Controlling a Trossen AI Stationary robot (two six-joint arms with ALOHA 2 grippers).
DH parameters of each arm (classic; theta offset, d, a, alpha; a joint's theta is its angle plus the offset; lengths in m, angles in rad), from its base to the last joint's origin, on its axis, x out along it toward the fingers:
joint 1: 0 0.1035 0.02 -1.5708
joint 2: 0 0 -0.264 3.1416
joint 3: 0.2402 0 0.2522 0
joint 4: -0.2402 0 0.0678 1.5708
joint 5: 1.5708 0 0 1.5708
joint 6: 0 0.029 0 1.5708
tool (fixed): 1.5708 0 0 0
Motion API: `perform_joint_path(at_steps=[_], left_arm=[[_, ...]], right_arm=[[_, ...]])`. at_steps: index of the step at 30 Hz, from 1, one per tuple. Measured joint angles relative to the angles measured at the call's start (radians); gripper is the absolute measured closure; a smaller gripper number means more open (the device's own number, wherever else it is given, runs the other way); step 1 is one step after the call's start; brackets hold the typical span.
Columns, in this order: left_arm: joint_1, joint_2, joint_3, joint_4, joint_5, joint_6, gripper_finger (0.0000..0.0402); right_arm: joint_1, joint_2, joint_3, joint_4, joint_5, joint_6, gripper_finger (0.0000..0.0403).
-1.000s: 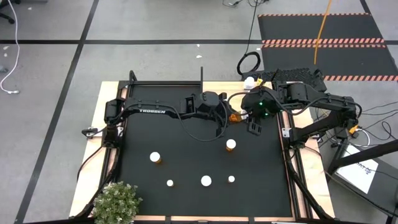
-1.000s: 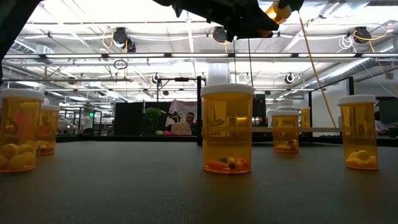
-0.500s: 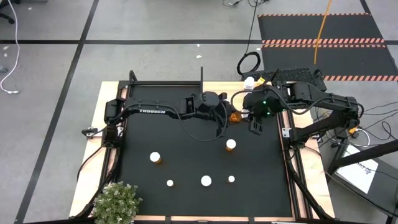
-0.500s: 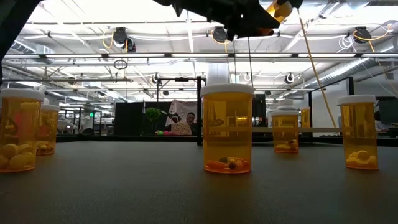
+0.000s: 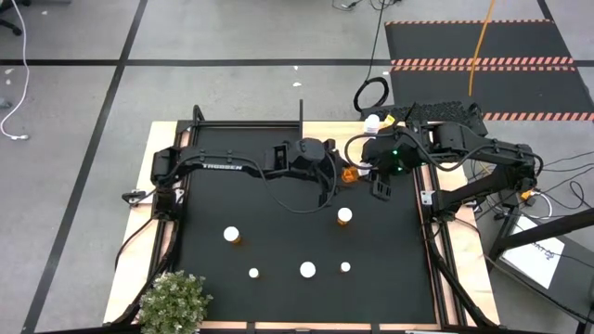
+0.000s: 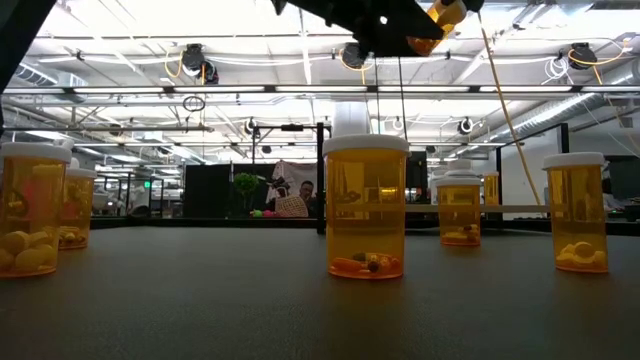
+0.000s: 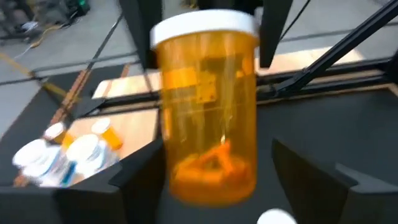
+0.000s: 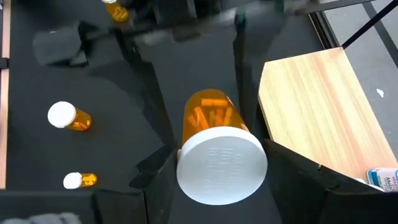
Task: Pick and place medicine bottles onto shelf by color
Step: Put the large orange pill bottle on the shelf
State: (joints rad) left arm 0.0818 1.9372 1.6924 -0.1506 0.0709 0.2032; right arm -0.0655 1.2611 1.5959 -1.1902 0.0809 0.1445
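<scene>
The arm's "TROSSEN" lettering (image 5: 220, 167) is readable; the left pincer (image 5: 340, 173) stands open, while the right pincer (image 8: 214, 171) grips an orange bottle (image 8: 214, 140).

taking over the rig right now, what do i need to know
Left gripper: open around an orange bottle held in mid-air.
Right gripper: shut on its cap, so likely a handover.
Five bottles stand on the mat.
Shelf is beside the right gripper; much of it shows.
Left to do: shelve this bottle, then the five.
</scene>
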Motion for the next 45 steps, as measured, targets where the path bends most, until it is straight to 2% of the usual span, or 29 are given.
perform_joint_path(at_steps=[5,9,19,23,29,36,45], left_arm=[[0.001,-0.061,0.000,-0.150,-0.042,0.031,0.0060],[0.003,-0.100,0.000,-0.273,-0.096,0.018,0.0045],[0.010,-0.143,0.000,-0.474,-0.217,-0.088,0.0078],[0.010,-0.171,0.000,-0.569,-0.239,-0.105,0.0102],[-0.002,-0.182,-0.058,-0.558,-0.238,-0.112,0.0132],[-0.018,-0.185,-0.221,-0.419,-0.229,-0.095,0.0150],[-0.018,-0.186,-0.229,-0.420,-0.228,-0.043,0.0151]], right_arm=[[0.000,0.000,0.000,0.005,0.039,-0.017,0.0191],[-0.015,0.007,0.000,0.012,0.114,-0.028,0.0192],[-0.225,0.110,0.000,0.019,0.123,-0.152,0.0192],[-0.335,0.174,0.000,0.051,0.030,-0.234,0.0192],[-0.479,0.292,0.045,0.058,-0.057,-0.356,0.0192],[-0.597,0.457,0.177,0.050,-0.059,-0.500,0.0192],[-0.679,0.639,0.273,0.013,-0.057,-0.703,0.0192]])
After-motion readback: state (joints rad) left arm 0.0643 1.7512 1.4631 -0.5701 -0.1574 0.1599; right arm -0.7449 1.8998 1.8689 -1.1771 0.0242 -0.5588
